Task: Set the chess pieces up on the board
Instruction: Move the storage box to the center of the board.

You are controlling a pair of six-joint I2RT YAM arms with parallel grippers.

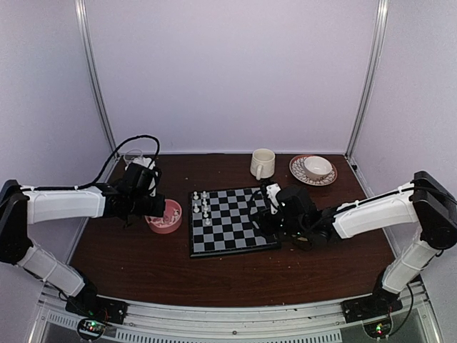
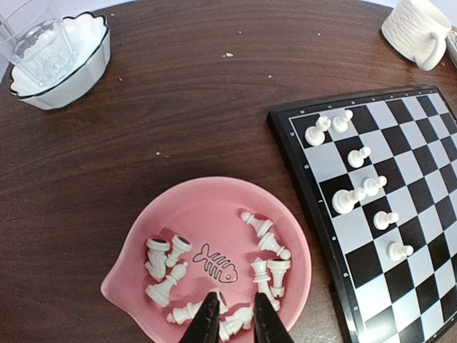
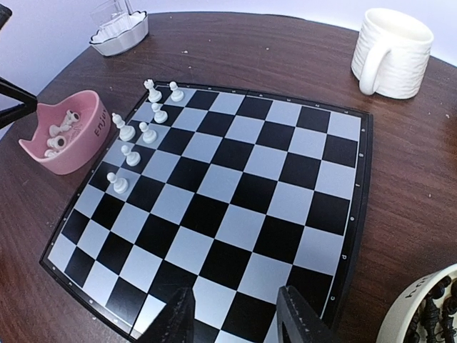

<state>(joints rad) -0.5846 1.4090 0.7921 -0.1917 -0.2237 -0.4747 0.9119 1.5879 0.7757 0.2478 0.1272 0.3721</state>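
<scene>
The board (image 1: 228, 239) lies mid-table, with several white chess pieces (image 1: 203, 207) standing in its two left columns. They also show on the board (image 2: 428, 236) as small white pieces (image 2: 357, 189) in the left wrist view, and likewise on the board (image 3: 243, 186) as pieces (image 3: 143, 121) in the right wrist view. More white pieces (image 2: 268, 271) lie tumbled in a pink bowl (image 2: 207, 214). My left gripper (image 2: 234, 309) hangs over that pile, its jaws a little apart and nothing clamped. My right gripper (image 3: 235, 307) stands open over the board's right side, holding nothing.
A cream bowl (image 3: 428, 314) holding dark pieces sits at the board's right edge. A white mug (image 1: 262, 163) and a cup on a saucer (image 1: 314, 168) stand behind the board. A white scalloped bowl with a glass (image 2: 61, 57) stands behind the pink bowl (image 1: 170, 223).
</scene>
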